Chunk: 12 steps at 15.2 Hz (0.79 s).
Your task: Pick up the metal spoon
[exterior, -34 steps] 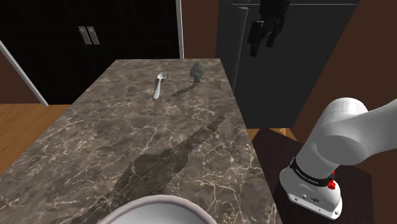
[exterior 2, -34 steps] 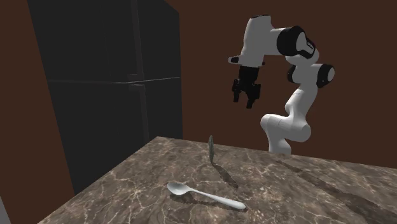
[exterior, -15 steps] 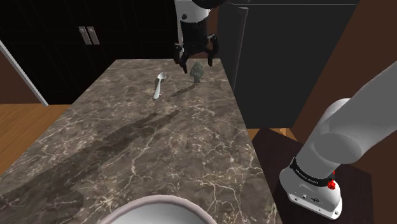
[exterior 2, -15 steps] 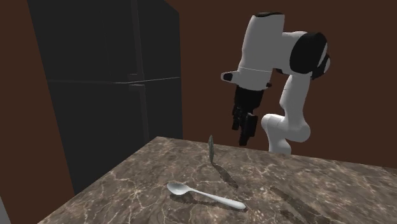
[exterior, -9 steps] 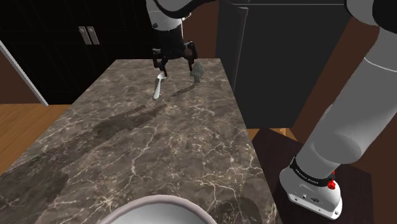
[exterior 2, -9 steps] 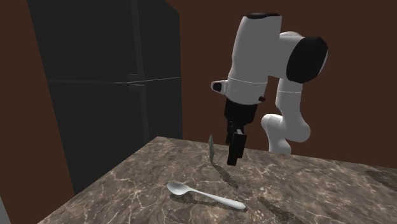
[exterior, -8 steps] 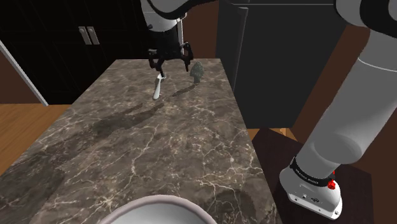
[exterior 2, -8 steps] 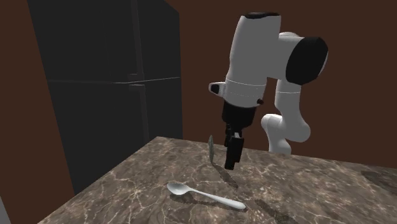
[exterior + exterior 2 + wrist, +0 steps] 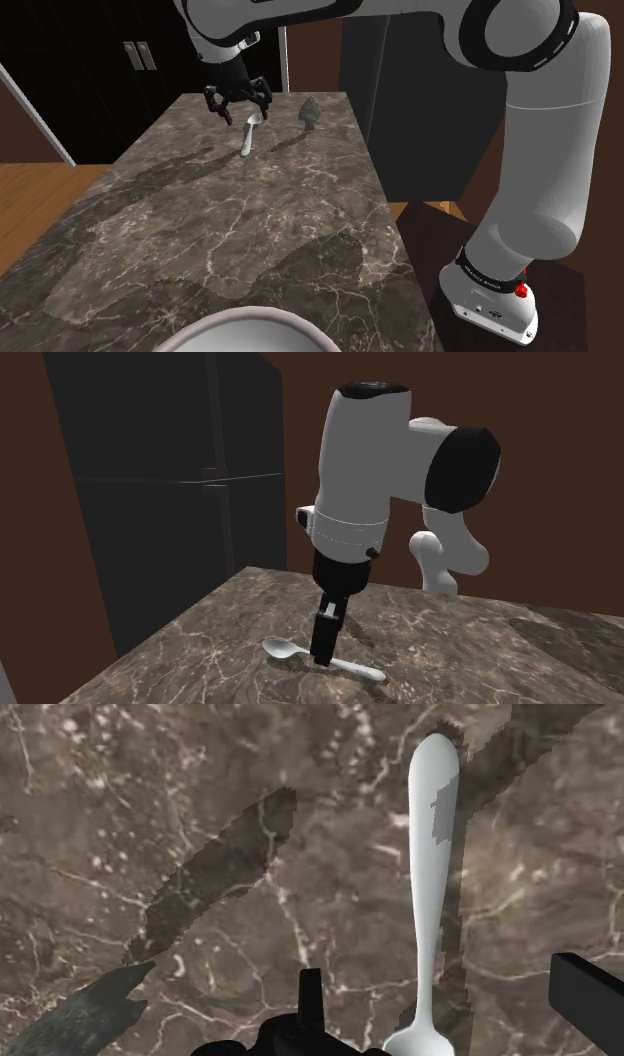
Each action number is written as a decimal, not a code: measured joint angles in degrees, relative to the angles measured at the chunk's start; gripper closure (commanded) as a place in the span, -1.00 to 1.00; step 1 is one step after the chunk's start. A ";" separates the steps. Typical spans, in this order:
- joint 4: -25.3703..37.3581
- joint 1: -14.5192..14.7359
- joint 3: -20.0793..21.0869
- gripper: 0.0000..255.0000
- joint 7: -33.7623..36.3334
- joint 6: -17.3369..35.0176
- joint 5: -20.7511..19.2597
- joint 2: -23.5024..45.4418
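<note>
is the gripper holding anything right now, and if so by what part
Nothing is held. The gripper is open, its fingers standing either side of the spoon without touching it; the spoon lies on the countertop.

**No legible writing**

No text, number or brand can be read. In the shoulder view, a black band [image 9: 487, 279] around the foot of the arm [image 9: 540, 170] carries a short row of tiny white marks that look like lettering, but they are too small to make out.
</note>
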 measured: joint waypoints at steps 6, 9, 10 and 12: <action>-3.78 -0.34 -0.21 -1.00 1.14 4.04 -0.26 0.44; -4.14 -0.31 -0.18 1.00 1.33 4.67 -0.32 0.51; -4.18 -0.30 -0.17 1.00 1.35 4.71 -0.32 0.51; -4.29 -0.32 -0.18 1.00 1.37 4.76 -0.32 0.49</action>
